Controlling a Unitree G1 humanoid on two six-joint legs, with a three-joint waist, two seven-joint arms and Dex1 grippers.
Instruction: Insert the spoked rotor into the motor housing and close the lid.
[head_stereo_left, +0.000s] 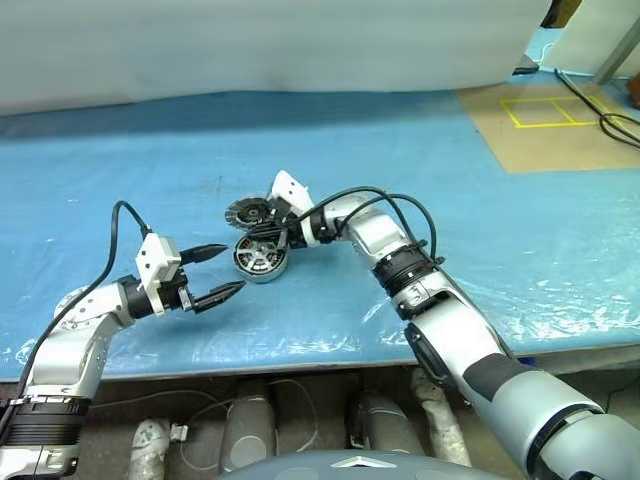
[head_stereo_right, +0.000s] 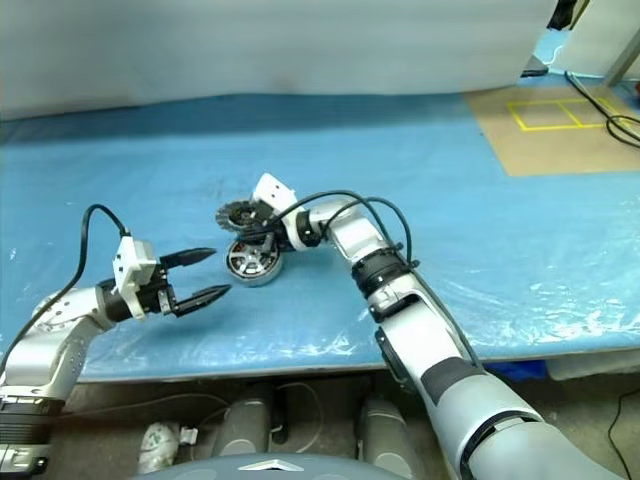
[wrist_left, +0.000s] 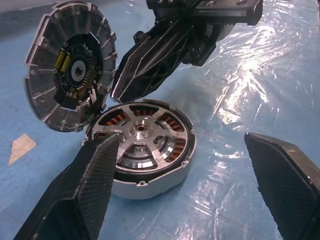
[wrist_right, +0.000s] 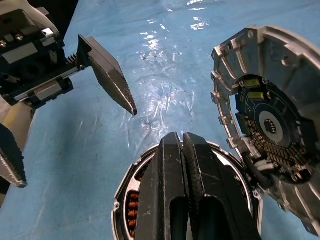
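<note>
Item one, nearest: my left gripper (head_stereo_left: 224, 272), fingers spread wide and empty, level, just short of the work and apart from it.

Item two: motor housing (head_stereo_left: 260, 260), flat on the blue table cover (head_stereo_left: 480, 260). Spoked rotor (wrist_left: 145, 137) is already seated inside, copper windings showing between its spokes. I judge insertion done.

Item three: my right gripper (wrist_right: 181, 150), fingers pressed together on nothing, tips over the housing beside the lid.

Item four, farthest: lid (head_stereo_left: 249, 212), tilted up on edge at the housing's far rim, circuit side facing the rotor, joined by short wires. Closing is what remains.
</note>
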